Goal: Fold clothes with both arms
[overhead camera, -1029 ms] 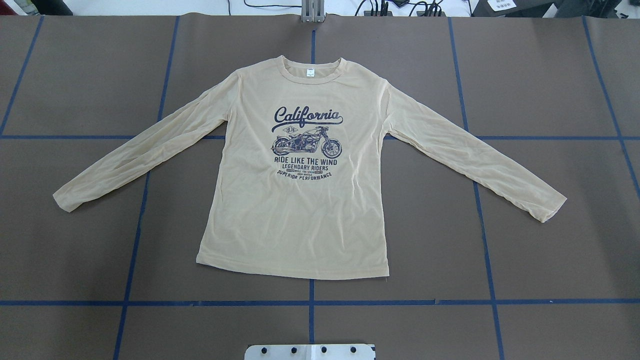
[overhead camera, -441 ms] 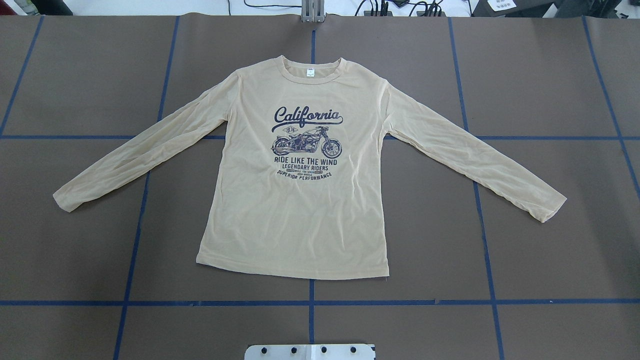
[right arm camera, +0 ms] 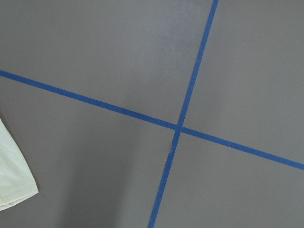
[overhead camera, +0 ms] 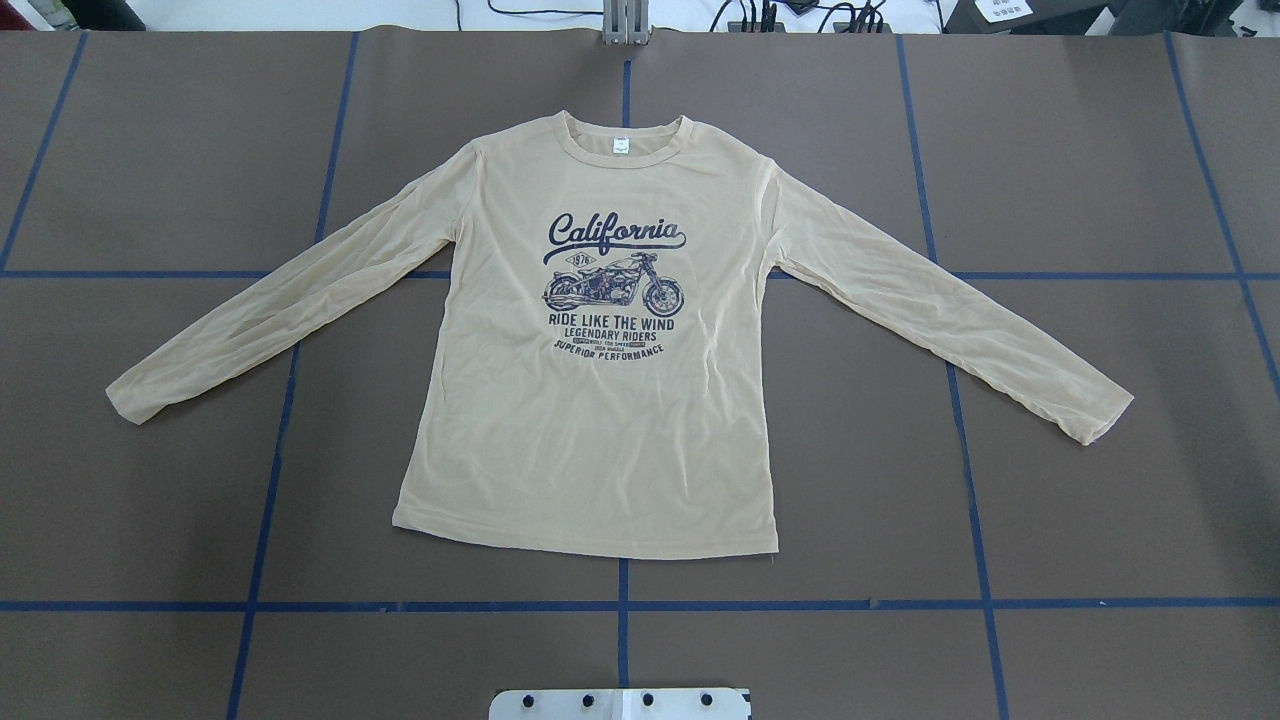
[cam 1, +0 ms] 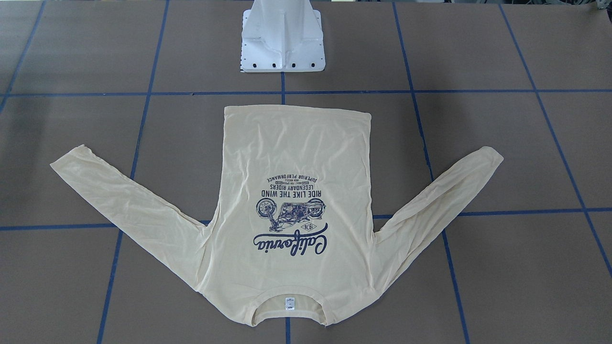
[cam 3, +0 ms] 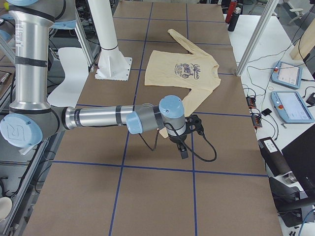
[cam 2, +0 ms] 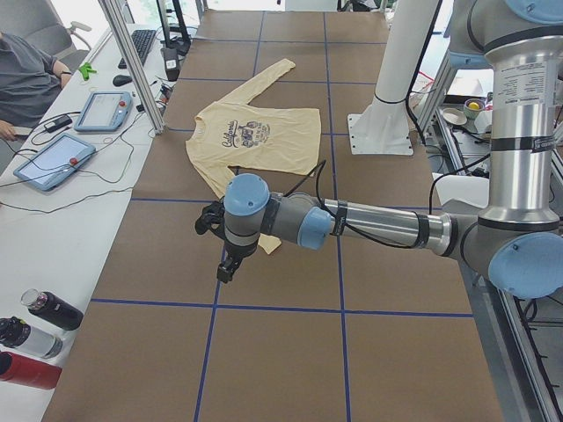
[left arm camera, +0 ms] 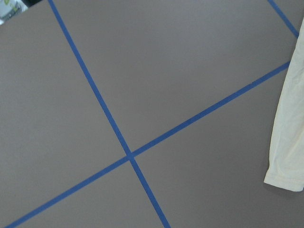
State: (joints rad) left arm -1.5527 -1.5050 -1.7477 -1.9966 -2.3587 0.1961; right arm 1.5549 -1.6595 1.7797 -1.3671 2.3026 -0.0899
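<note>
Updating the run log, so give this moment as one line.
T-shirt: flat, print up, unfolded | left gripper: over table beside cuff, jaws unclear | right gripper: likewise

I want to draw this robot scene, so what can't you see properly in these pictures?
- Side views: the left gripper and right gripper are too small to tell open or shut.
- Overhead view: writing on the neck label is too small.
- Exterior left view: the T-shirt has its near sleeve partly behind the left arm.
</note>
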